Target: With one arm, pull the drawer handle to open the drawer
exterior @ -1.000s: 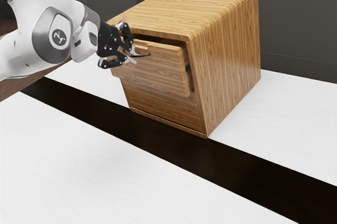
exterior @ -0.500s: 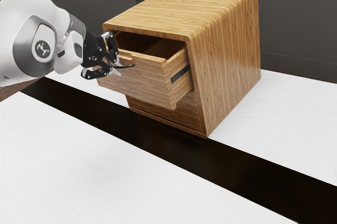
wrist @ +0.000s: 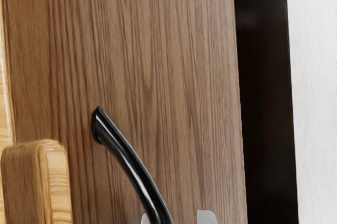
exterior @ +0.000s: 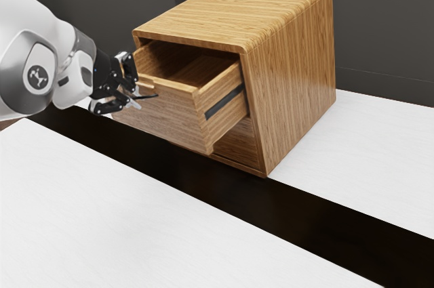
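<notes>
A wooden cabinet (exterior: 291,51) stands on the table, its upper drawer (exterior: 163,115) pulled well out toward the exterior view's left, showing an empty inside. My black gripper (exterior: 134,91) is at the drawer's front, shut on the curved black drawer handle (exterior: 148,95). In the wrist view the handle (wrist: 124,161) arcs off the wood-grain drawer front (wrist: 174,66) and runs down between my fingertips (wrist: 206,216). The handle's lower end is out of sight below the hand.
The cabinet's lower front panel (exterior: 237,147) sits flush and closed under the open drawer. The white table (exterior: 102,220) is crossed by a wide black stripe (exterior: 271,207) running in front of the cabinet. A dark wall lies behind.
My hand has moved toward the exterior view's left with the handle, and the drawer has slid from barely open to far out of the cabinet.
</notes>
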